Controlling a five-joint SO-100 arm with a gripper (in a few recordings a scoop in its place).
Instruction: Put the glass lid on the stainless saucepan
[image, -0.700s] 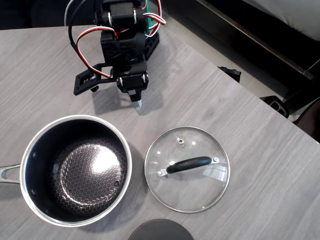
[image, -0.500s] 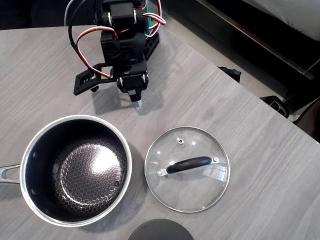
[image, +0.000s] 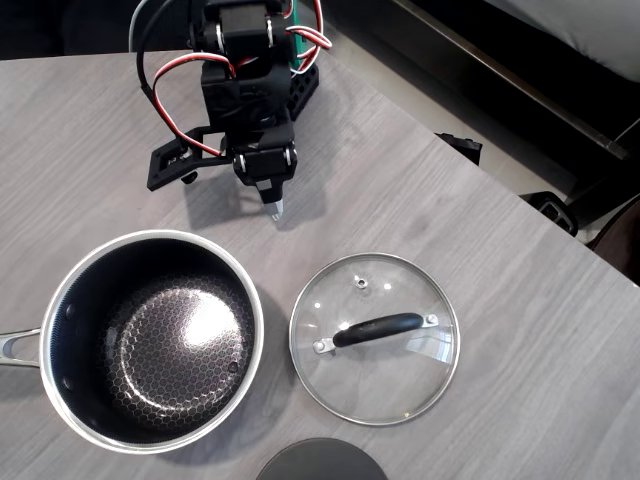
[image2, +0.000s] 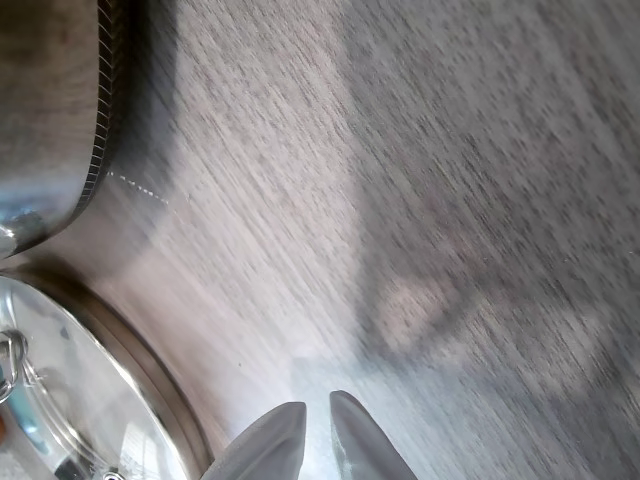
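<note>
The glass lid (image: 375, 337) lies flat on the table at lower right in the overhead view, its black bar handle up. To its left stands the stainless saucepan (image: 150, 340), uncovered, showing its black honeycomb inside. My gripper (image: 277, 208) hangs above bare table behind both, fingers together, holding nothing. In the wrist view the two fingertips (image2: 350, 435) nearly touch; the lid's rim (image2: 110, 385) fills the lower left corner and the saucepan's steel wall (image2: 50, 110) the upper left.
A dark grey opaque disc (image: 321, 460) pokes in at the bottom edge, just below lid and pan. The table's (image: 480, 240) edge runs diagonally at right, with dark furniture beyond it. The arm's base (image: 245, 60) sits at top centre.
</note>
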